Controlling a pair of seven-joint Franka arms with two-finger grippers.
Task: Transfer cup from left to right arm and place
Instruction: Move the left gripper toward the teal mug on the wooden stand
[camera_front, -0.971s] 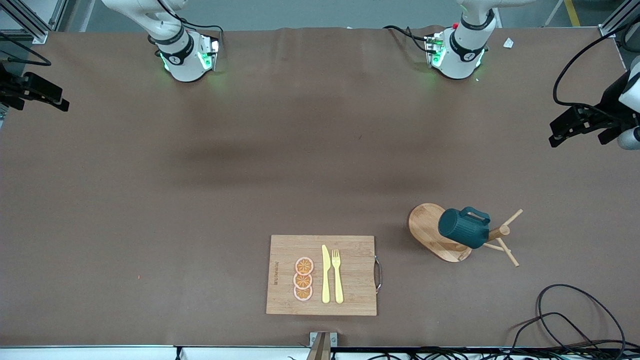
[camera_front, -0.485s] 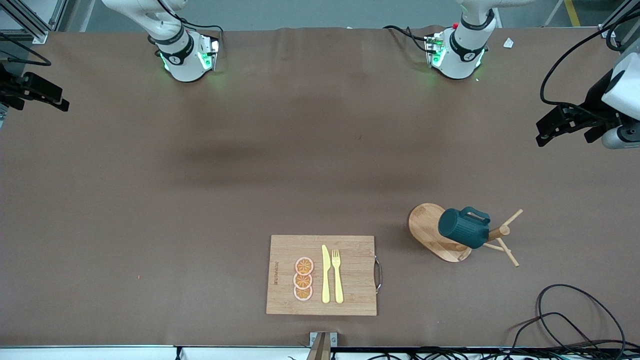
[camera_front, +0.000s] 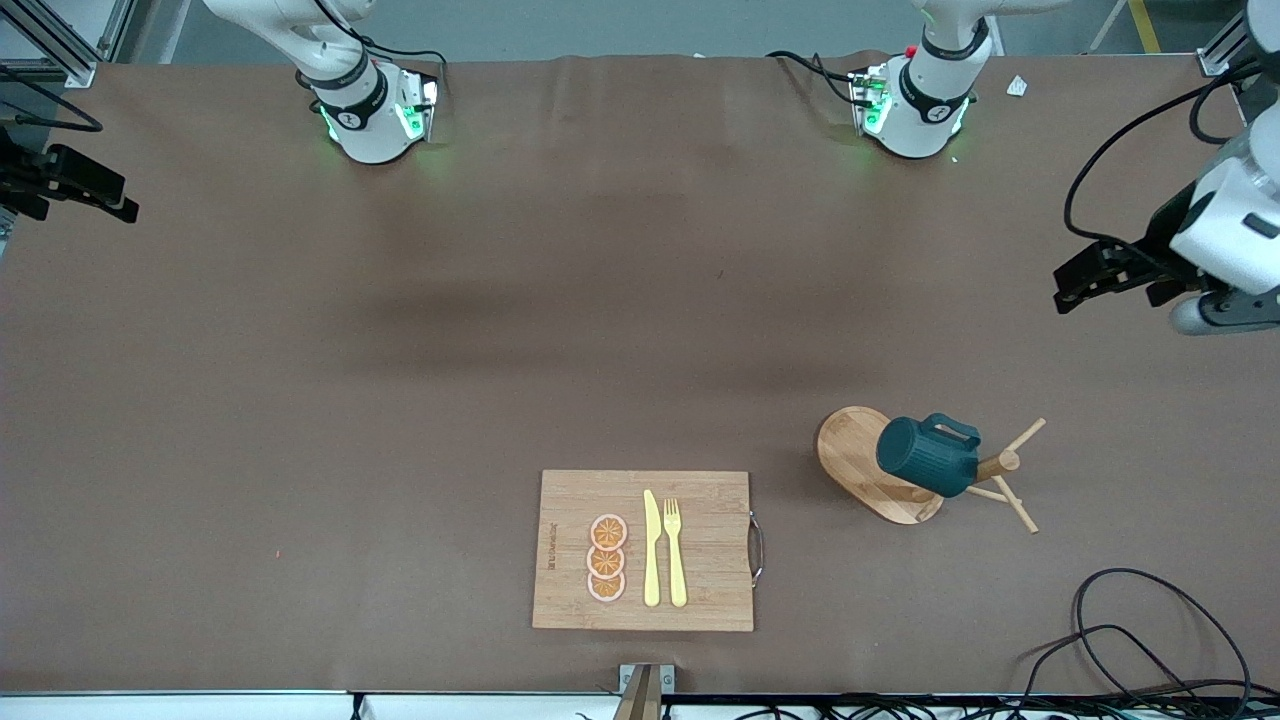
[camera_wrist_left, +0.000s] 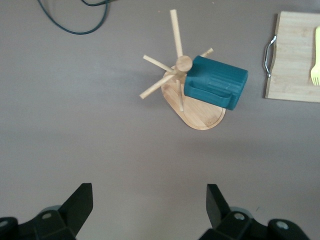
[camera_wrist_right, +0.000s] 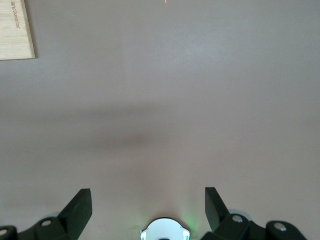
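Brown-covered table (camera_front: 400, 350) with grey floor (camera_front: 620, 25) at its edge.

The left gripper (camera_front: 1075, 285) hangs open over the table's left-arm end; the right gripper (camera_wrist_right: 148, 202), also open, waits.

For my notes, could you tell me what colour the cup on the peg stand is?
Dark teal-green cup, clearest in the left wrist view.

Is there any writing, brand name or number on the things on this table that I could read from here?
Rectangular bamboo cutting board: one short line of dark print along the edge toward the right arm's end, also seen in the right wrist view; too small and blurred to read.
Robot arm bases: round dark emblems on their collars; no legible letters.
Dark teal ribbed mug, wooden peg stand, yellow plastic knife and fork: no text.
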